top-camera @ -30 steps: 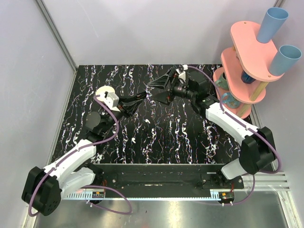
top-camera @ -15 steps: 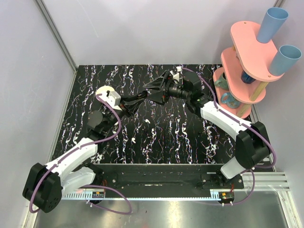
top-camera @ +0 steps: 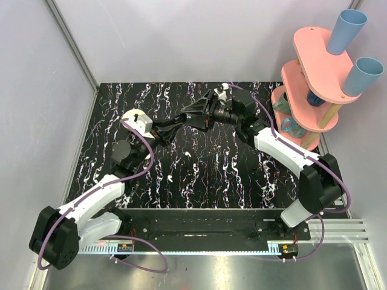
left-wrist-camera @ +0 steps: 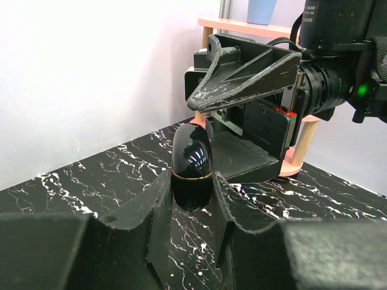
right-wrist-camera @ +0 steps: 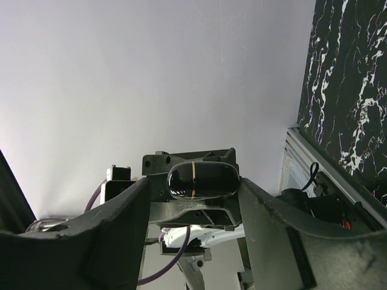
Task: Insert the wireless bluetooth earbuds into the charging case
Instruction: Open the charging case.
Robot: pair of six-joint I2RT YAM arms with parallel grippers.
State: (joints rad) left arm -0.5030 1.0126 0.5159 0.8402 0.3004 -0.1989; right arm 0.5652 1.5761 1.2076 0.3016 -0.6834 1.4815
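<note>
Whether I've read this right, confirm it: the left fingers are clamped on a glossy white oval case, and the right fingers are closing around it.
Wrong in one respect: the case is glossy black, not white, as the left wrist view shows. The rest holds: the left fingers are clamped on it, and the right fingers are closing around it.
</note>
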